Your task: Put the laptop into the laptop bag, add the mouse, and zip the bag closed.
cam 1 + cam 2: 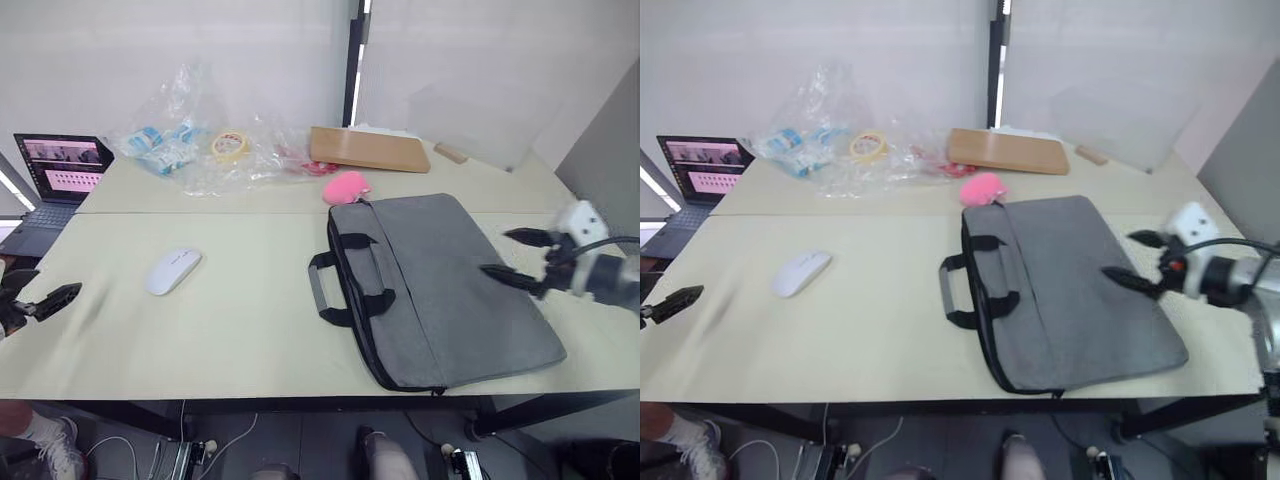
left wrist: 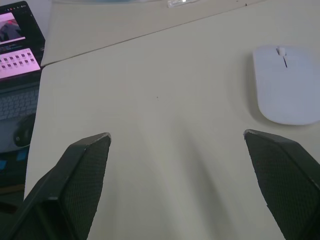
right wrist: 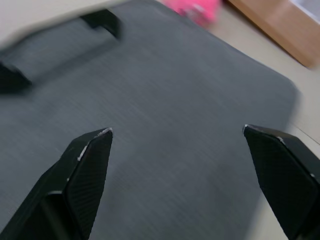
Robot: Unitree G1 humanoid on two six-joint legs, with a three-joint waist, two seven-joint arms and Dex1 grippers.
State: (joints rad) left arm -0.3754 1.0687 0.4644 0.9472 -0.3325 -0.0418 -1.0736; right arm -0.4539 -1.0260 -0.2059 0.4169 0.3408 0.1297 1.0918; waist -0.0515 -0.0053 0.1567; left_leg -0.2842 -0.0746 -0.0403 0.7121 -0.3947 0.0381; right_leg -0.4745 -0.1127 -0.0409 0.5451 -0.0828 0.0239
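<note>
From the head views, the laptop bag lies flat on the right half of the tabletop, its two strap handles pointing toward the middle and its near corner close to the front edge. The zip line along its handle side looks shut, and no silver laptop can be made out. The mouse sits on the left half, well apart from the bag. The right end effector reaches in from the right edge, held roughly level, fingers spread wide and released, just above the bag's right side. The left end effector hangs at the left edge, low and level, fingers apart, holding nothing. At the far edge lie a pink plush lump just beyond the bag's far corner, a cardboard piece, a tape roll among clear plastic wrapping, and a dark laptop at the far left corner

In the left wrist view, the two black fingers stand wide apart over bare tabletop, the mouse just beyond one fingertip

In the right wrist view, the spread fingers frame grey bag fabric, the handles and pink lump beyond
</note>
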